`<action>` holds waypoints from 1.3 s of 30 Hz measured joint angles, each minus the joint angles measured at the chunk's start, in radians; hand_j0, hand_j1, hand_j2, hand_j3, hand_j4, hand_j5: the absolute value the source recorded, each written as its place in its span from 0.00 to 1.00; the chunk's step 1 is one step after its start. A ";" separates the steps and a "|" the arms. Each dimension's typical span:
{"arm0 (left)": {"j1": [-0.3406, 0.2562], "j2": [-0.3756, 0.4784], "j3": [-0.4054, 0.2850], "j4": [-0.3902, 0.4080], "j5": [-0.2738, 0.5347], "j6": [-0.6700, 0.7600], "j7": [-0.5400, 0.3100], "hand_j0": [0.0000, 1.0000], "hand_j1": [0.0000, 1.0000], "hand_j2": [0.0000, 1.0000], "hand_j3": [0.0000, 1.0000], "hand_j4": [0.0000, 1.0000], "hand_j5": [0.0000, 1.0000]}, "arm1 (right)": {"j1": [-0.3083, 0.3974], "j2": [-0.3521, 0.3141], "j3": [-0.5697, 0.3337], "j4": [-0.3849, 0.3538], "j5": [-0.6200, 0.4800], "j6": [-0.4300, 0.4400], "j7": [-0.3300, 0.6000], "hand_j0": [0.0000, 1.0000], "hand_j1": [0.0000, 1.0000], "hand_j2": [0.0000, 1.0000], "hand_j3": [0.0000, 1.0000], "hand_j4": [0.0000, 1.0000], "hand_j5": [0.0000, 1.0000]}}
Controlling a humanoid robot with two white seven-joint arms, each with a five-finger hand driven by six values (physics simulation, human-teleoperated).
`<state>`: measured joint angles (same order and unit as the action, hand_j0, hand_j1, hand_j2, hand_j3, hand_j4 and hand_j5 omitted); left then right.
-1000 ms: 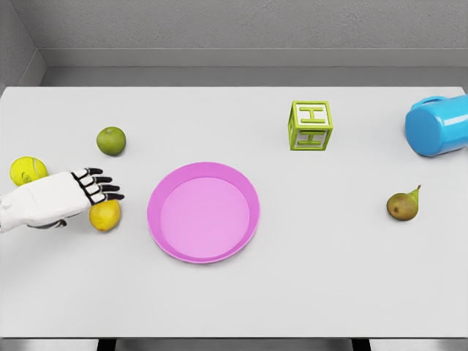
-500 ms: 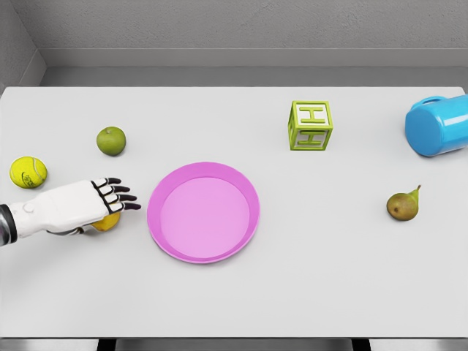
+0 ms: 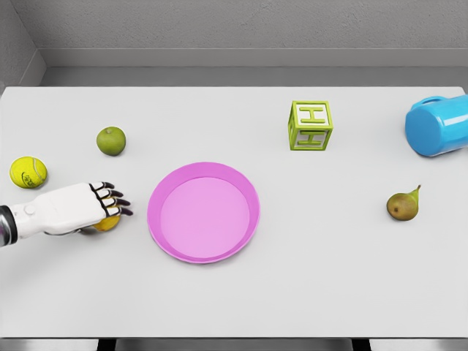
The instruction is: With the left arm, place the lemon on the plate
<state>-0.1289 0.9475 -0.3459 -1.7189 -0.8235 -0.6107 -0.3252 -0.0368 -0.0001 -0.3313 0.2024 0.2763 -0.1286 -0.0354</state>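
The yellow lemon lies on the white table, left of the pink plate, and only its lower right edge shows. My left hand comes in from the left edge and covers the lemon from above. Its black-tipped fingers are slightly bent over the fruit, not yet closed around it. The lemon still rests on the table, a short gap away from the plate's left rim. The plate holds nothing. The right arm is out of view.
A green apple and a yellow tennis ball sit behind and left of the hand. A green letter block stands at the back, a blue mug lies at the far right, and a pear sits right of the plate.
The left hand came down over the lemon, drew back slightly to the left, and its fingers went from stretched out to slightly bent over the fruit. The lemon has stayed in place.
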 measured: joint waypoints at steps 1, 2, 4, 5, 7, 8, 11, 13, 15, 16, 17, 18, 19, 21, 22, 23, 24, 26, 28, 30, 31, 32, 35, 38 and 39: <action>-0.002 0.000 0.000 0.000 -0.001 0.000 -0.002 0.80 0.80 0.80 0.80 0.80 0.80 | 0.000 0.000 0.000 0.000 0.000 0.000 0.000 1.00 1.00 1.00 1.00 1.00 1.00; 0.000 0.000 0.000 0.000 -0.001 0.001 -0.002 0.80 0.80 0.80 0.80 0.80 0.80 | 0.000 0.000 0.000 0.000 0.000 0.000 0.000 1.00 1.00 1.00 1.00 1.00 1.00; -0.002 0.001 0.000 -0.001 -0.002 0.001 -0.004 0.69 0.69 0.69 0.69 0.69 0.69 | 0.000 0.000 0.000 0.000 0.000 0.000 0.000 1.00 1.00 1.00 1.00 1.00 1.00; -0.003 0.001 0.000 -0.001 -0.003 0.001 -0.005 0.64 0.64 0.64 0.64 0.64 0.64 | 0.000 0.000 0.000 0.000 0.000 0.000 0.000 1.00 1.00 1.00 1.00 1.00 1.00; -0.009 0.002 0.000 -0.001 -0.005 0.000 -0.007 0.63 0.63 0.63 0.63 0.63 0.63 | 0.000 0.000 0.000 0.000 0.000 0.000 0.000 1.00 1.00 1.00 1.00 1.00 1.00; -0.011 0.002 -0.001 -0.001 -0.005 0.000 -0.007 0.61 0.61 0.61 0.61 0.61 0.61 | 0.000 0.000 0.000 0.000 0.000 0.000 0.000 1.00 1.00 1.00 1.00 1.00 1.00; -0.011 0.002 -0.001 -0.001 -0.003 0.001 -0.017 0.53 0.53 0.53 0.53 0.53 0.53 | 0.000 0.000 0.000 0.000 0.000 0.000 0.000 1.00 1.00 1.00 1.00 1.00 1.00; -0.012 0.002 -0.001 -0.002 -0.004 0.002 -0.025 0.49 0.49 0.49 0.49 0.49 0.49 | 0.000 0.000 0.000 0.000 0.000 0.000 0.000 1.00 1.00 1.00 1.00 1.00 1.00; -0.012 0.002 -0.002 -0.002 -0.006 0.003 -0.030 0.48 0.48 0.48 0.48 0.48 0.48 | 0.000 0.000 0.000 0.000 0.000 0.000 0.000 1.00 1.00 1.00 1.00 1.00 1.00; -0.012 0.002 -0.003 -0.003 -0.006 0.003 -0.031 0.46 0.46 0.46 0.46 0.46 0.46 | 0.000 0.000 0.000 0.000 0.000 0.000 0.000 1.00 1.00 1.00 1.00 1.00 1.00; -0.012 0.002 -0.003 -0.003 -0.005 0.004 -0.031 0.45 0.45 0.45 0.45 0.45 0.45 | 0.000 0.000 0.000 0.000 0.000 0.000 0.000 1.00 1.00 1.00 1.00 1.00 1.00; -0.012 0.002 -0.003 -0.003 -0.006 0.004 -0.032 0.44 0.44 0.44 0.44 0.44 0.44 | 0.000 0.000 0.000 0.000 0.000 0.000 0.000 1.00 1.00 1.00 1.00 1.00 1.00; -0.012 0.002 -0.003 -0.003 -0.006 0.004 -0.033 0.43 0.43 0.43 0.43 0.43 0.43 | 0.000 0.000 0.000 0.000 0.000 0.000 0.000 1.00 1.00 1.00 1.00 1.00 1.00; -0.012 0.002 -0.003 -0.002 -0.004 0.004 -0.033 0.43 0.43 0.43 0.43 0.43 0.43 | 0.000 0.000 0.000 0.000 0.000 0.000 0.000 1.00 1.00 1.00 1.00 1.00 1.00; -0.014 0.002 -0.003 -0.002 -0.002 0.003 -0.033 0.41 0.41 0.41 0.41 0.41 0.41 | 0.000 0.000 0.000 0.000 0.000 0.000 0.000 1.00 1.00 1.00 1.00 1.00 1.00; -0.015 0.001 -0.003 -0.002 0.000 0.003 -0.034 0.41 0.41 0.41 0.41 0.41 0.41 | 0.000 0.000 0.000 0.000 0.000 0.000 0.000 1.00 1.00 1.00 1.00 1.00 1.00; -0.015 0.001 -0.002 -0.001 0.002 0.001 -0.035 0.41 0.41 0.41 0.41 0.41 0.41 | 0.000 0.000 0.000 0.000 0.000 0.000 0.000 1.00 1.00 1.00 1.00 1.00 1.00; -0.015 0.000 0.003 -0.001 0.009 0.000 -0.037 0.41 0.41 0.41 0.41 0.41 0.41 | 0.000 0.000 0.000 0.000 0.000 0.000 0.000 1.00 1.00 1.00 1.00 1.00 1.00; -0.021 0.000 0.006 0.000 0.014 -0.001 -0.037 0.40 0.40 0.40 0.40 0.40 0.40 | 0.000 0.000 0.000 0.000 0.000 0.000 0.000 1.00 1.00 1.00 1.00 1.00 1.00; -0.031 0.000 0.008 0.003 0.025 -0.002 -0.037 0.40 0.40 0.40 0.40 0.40 0.40 | 0.000 0.000 0.000 0.000 0.000 0.000 0.000 1.00 1.00 1.00 1.00 1.00 1.00; -0.038 0.000 0.008 0.004 0.031 -0.002 -0.037 0.40 0.40 0.40 0.40 0.40 0.40 | 0.000 0.000 0.000 0.000 0.000 0.000 0.000 1.00 1.00 1.00 1.00 1.00 1.00; -0.040 0.000 0.009 0.004 0.039 -0.002 -0.037 0.40 0.40 0.40 0.40 0.40 0.40 | 0.000 0.000 0.000 0.000 0.000 0.000 0.000 1.00 1.00 1.00 1.00 1.00 1.00; -0.057 -0.003 0.010 0.005 0.069 -0.002 -0.037 0.40 0.40 0.40 0.40 0.40 0.40 | 0.000 0.000 0.000 0.000 0.000 0.000 0.000 1.00 1.00 1.00 1.00 1.00 1.00; -0.077 -0.013 0.011 0.005 0.094 -0.002 -0.037 0.40 0.40 0.40 0.40 0.40 0.40 | 0.000 0.000 0.000 0.000 0.000 0.000 0.000 1.00 1.00 1.00 1.00 1.00 1.00; -0.084 -0.018 0.011 0.006 0.101 -0.002 -0.037 0.40 0.40 0.40 0.40 0.40 0.40 | 0.000 0.000 0.000 0.000 0.000 0.000 0.000 1.00 1.00 1.00 1.00 1.00 1.00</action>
<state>-0.2132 0.9299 -0.3350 -1.7134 -0.7227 -0.6128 -0.3625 -0.0368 -0.0001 -0.3313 0.2024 0.2763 -0.1286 -0.0354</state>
